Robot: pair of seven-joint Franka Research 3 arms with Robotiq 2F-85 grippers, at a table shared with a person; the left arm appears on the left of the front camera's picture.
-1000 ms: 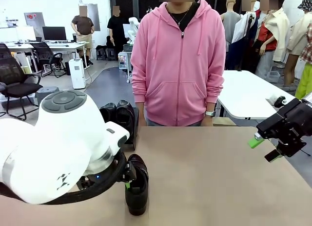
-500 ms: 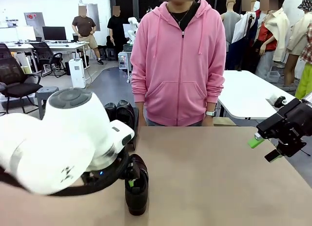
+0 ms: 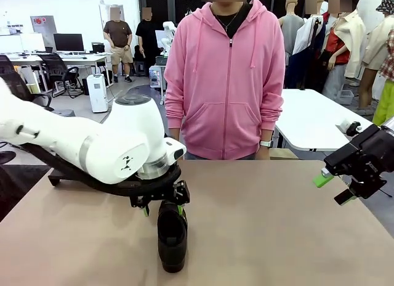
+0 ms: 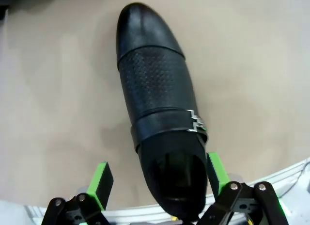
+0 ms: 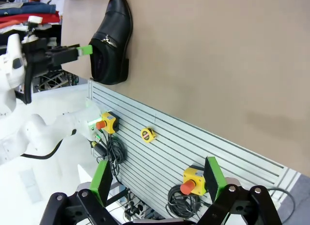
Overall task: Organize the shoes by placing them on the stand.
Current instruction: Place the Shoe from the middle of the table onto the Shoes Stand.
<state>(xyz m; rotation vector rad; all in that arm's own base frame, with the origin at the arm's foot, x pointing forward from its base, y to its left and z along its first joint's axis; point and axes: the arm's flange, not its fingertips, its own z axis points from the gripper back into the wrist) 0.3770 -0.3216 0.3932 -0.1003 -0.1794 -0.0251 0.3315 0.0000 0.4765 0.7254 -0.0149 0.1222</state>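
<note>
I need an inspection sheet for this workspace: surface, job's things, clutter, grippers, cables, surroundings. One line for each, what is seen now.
Surface: tan table, bare apart from one shoe and the black shoe stand.
Job's things: black shoe lies on the table, silver buckle on its strap.
Clutter: yellow tape measure and stop-button boxes on the slatted panel.
Grippers: left gripper open, jaws on either side of the shoe's heel opening; right gripper open, holding nothing, off the table's right edge.
Cables: coiled cables on a slatted panel below the table edge.
Surroundings: person in pink hoodie stands at the far side.
</note>
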